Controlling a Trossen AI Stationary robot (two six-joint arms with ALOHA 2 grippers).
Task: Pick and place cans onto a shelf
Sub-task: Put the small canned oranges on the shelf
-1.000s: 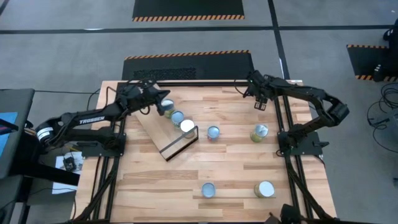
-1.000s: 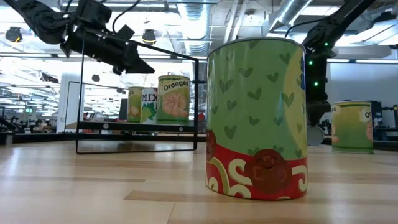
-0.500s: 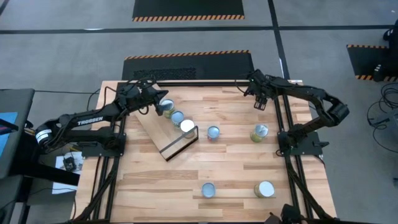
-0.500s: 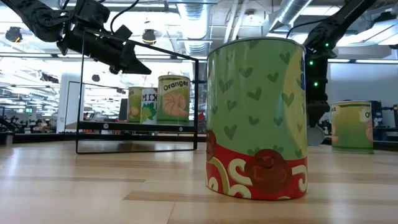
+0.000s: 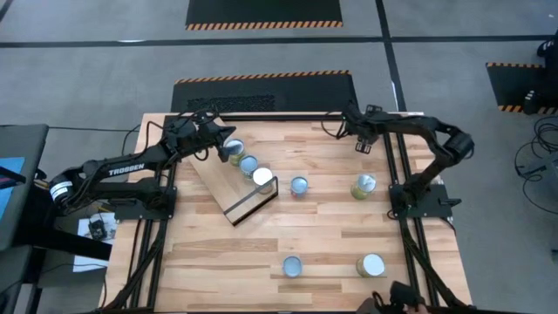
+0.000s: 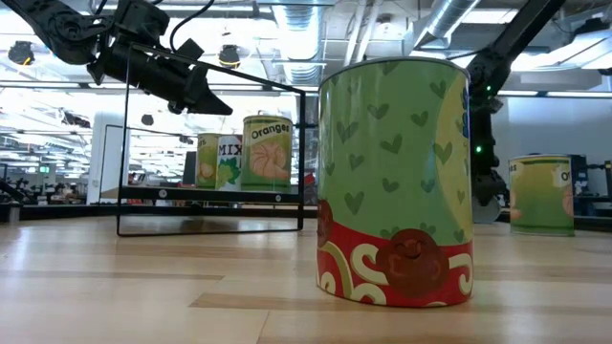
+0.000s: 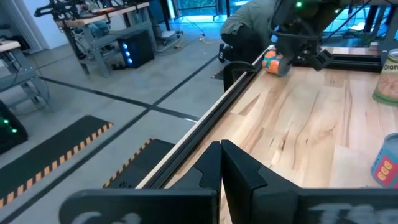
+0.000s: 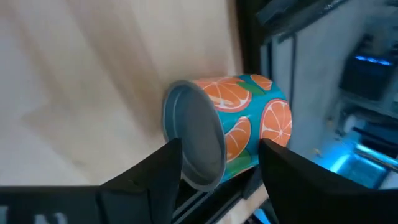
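The nearest can (image 6: 395, 182) is green with darker hearts and a red band below. The far right can (image 8: 227, 127) is pale green with an orange fruit.

The wooden table (image 5: 244, 262) of light slats stands on a grey concrete floor (image 5: 87, 78). Dark lines cross this floor. There are black mats with orange and black striped edges: one (image 5: 261, 10) far behind the table, one (image 5: 261, 89) just at its back edge, and one (image 5: 519, 85) at the right. A dark monitor (image 5: 17, 174) with a blue screen is at the left. In the low view the ceiling has silver ducts (image 6: 478, 14) and long lamps (image 6: 57, 88). The left wrist view shows grey metal workbenches (image 7: 112, 31) and blue light further in the room.
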